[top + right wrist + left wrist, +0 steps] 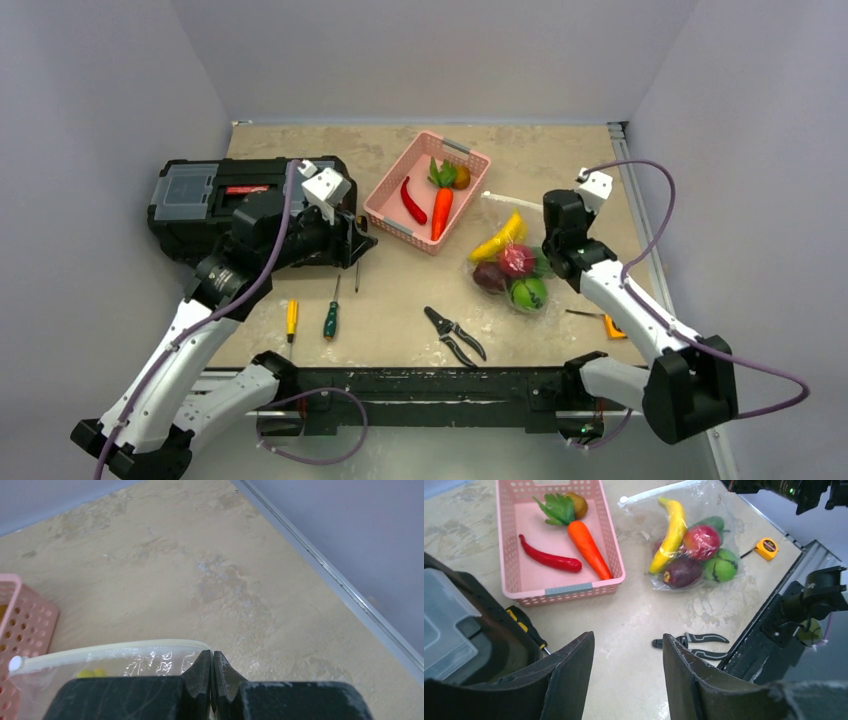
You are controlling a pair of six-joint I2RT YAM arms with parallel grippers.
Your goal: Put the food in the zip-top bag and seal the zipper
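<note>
The zip-top bag (pixel 704 502) rests on the counter (pixel 644 615), its zipper edge held up by the right gripper, in the upper right part of the left wrist view, just beside the pink basket (pixel 559 589) but not touching it. Inside it are the yellow banana (pixel 671 532), the green pepper (pixel 711 524), the red fruit (pixel 700 542), the maroon fruit (pixel 681 571) and the green round fruit (pixel 721 566), all packed close together. The zipper (pixel 110 650) runs as one pale line across the lower left of the right wrist view, and it ends right at the tips of the right gripper (pixel 212 670). This gripper is clenched, its two fingers pressed together; a bit of the thin plastic is pinched between them. The left gripper (pixel 629 665) is released, with a wide gap between its fingers and nothing in it, above bare counter at the bottom of its own view, well apart from the bag. A carrot (pixel 589 547) and a red chili (pixel 549 559) lie in the basket. Black pliers (pixel 694 645) and a yellow tape measure (pixel 766 548) rest on the counter near the bag.
</note>
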